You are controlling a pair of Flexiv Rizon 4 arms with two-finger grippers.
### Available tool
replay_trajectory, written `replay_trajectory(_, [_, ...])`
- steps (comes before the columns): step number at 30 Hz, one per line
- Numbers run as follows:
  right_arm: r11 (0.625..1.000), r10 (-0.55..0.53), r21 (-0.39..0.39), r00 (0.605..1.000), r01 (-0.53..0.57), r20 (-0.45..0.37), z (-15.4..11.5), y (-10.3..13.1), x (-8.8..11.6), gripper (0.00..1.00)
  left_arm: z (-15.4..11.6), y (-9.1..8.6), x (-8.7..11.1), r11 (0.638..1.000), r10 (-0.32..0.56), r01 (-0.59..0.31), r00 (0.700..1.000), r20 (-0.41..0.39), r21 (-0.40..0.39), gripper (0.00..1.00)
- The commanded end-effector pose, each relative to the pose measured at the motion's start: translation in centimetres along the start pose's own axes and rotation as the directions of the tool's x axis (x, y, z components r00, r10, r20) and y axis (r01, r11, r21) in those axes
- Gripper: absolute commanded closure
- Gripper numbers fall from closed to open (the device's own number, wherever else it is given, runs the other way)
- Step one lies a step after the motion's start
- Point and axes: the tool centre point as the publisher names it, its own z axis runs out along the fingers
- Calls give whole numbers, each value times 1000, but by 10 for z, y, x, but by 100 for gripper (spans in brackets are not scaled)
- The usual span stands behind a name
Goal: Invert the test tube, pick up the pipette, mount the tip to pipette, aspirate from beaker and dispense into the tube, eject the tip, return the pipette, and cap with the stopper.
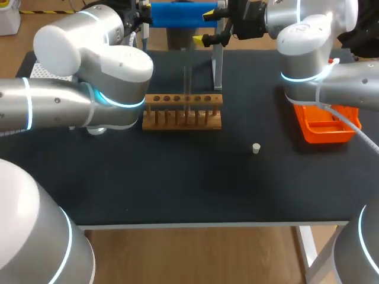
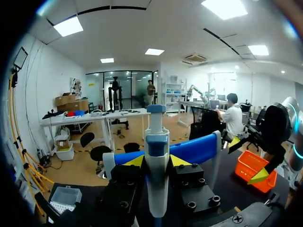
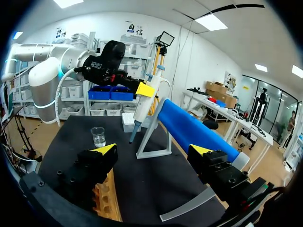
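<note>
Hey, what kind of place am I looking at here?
Probably a laboratory workbench set up for liquid handling: it shows a wooden test tube rack, a pipette and a small glass beaker.

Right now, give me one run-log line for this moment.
left fingers: shut on pipette at stand | right fingers: open, empty | stopper: loose on table

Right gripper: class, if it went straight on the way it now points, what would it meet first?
Probably the pipette stand: its white frame stands straight ahead of the open right gripper, between the lines of its two fingers. Depth is hard to judge.
</note>
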Motion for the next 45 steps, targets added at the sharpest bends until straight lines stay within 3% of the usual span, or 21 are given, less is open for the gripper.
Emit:
replay_trajectory(1, [1000, 1, 3, 1000, -1, -3, 0, 0, -1, 0, 8, -4, 4, 999, -6, 9, 999, 54, -51, 100])
replay_trajectory(45, [1000, 1, 3, 1000, -1, -3, 0, 0, -1, 0, 38, 16, -10, 971, -48, 94, 977, 209, -219, 100])
